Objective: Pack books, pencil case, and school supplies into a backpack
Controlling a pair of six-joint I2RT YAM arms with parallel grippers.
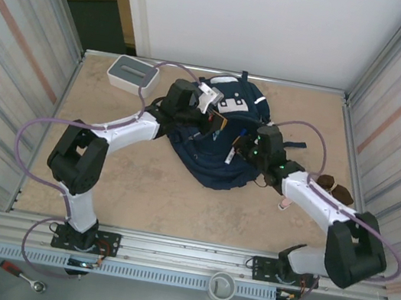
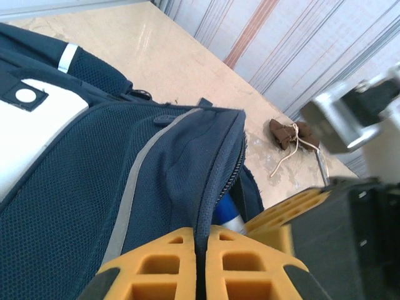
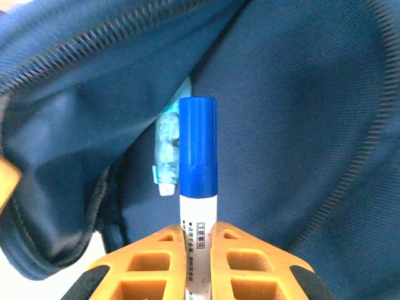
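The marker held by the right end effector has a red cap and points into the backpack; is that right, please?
Not quite: the marker has a blue cap, not red, as the right wrist view shows. The right end effector does hold it, pointing into the backpack.

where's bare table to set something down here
Bare: table in front of the backpack, between the arm bases; far right corner beyond the brown pouch. Crowded: backpack opening, where left end effector and right end effector meet.

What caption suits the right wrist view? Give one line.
Right pincer shut on a blue-capped marker, aimed into the open navy backpack.
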